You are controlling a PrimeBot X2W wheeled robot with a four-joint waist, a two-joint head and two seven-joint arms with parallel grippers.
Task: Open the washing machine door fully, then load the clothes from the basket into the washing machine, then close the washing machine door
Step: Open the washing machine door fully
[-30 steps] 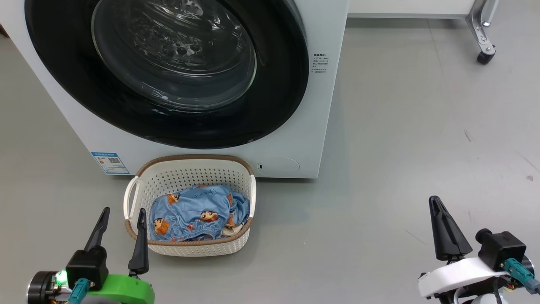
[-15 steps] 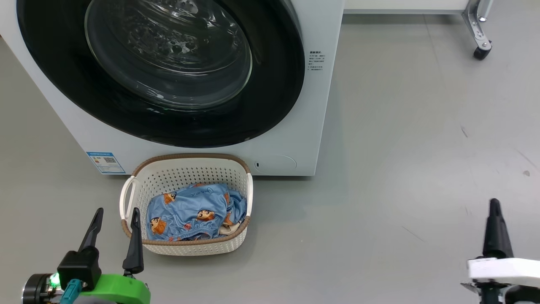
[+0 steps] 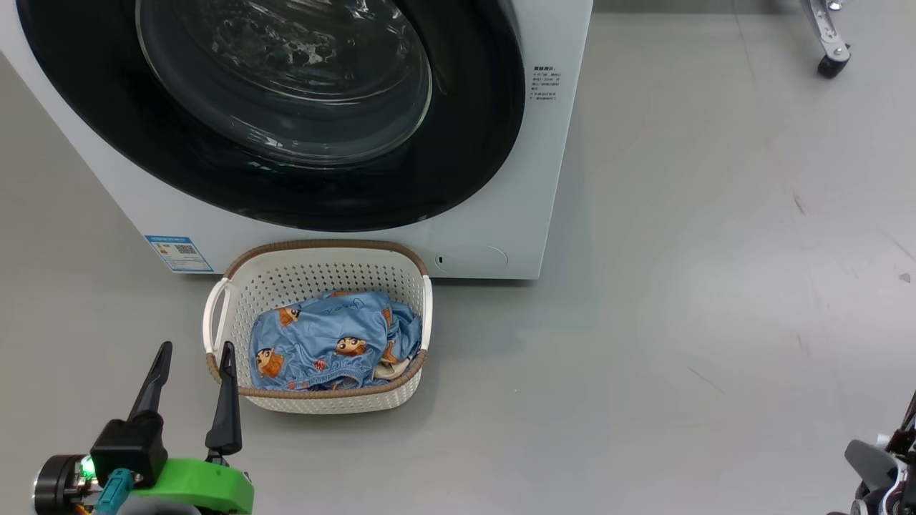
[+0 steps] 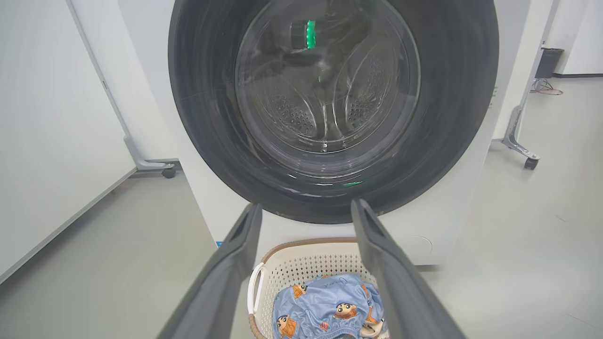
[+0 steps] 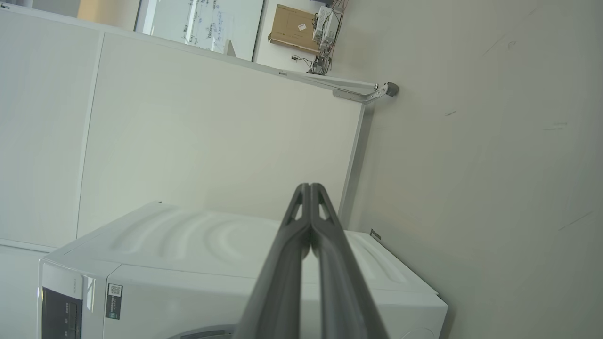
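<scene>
The washing machine (image 3: 501, 236) stands ahead with the washing machine door (image 3: 465, 143) lying flat against its front, black rim around a glass bowl. The basket (image 3: 318, 286) sits on the floor against the machine's base, holding the clothes (image 3: 333, 347), light blue with cartoon figures. My left gripper (image 3: 196, 350) is open and empty, just left of the basket's near corner. In the left wrist view the left gripper (image 4: 306, 205) frames the door (image 4: 330, 94), with the basket (image 4: 301, 263) and clothes (image 4: 325, 306) below. My right gripper (image 5: 308, 188) is shut on nothing, pointing past the machine (image 5: 188, 249).
Bare grey floor (image 3: 715, 286) spreads to the right of the machine. A wheeled metal leg (image 3: 830, 50) stands at the far right back. White partition panels (image 4: 47, 117) stand left of the machine. Part of my right arm (image 3: 876, 465) sits in the bottom right corner.
The right gripper, upright at the lower right a second ago, has swung down and out toward the corner. The head camera shifted slightly. The left gripper keeps its place by the basket.
</scene>
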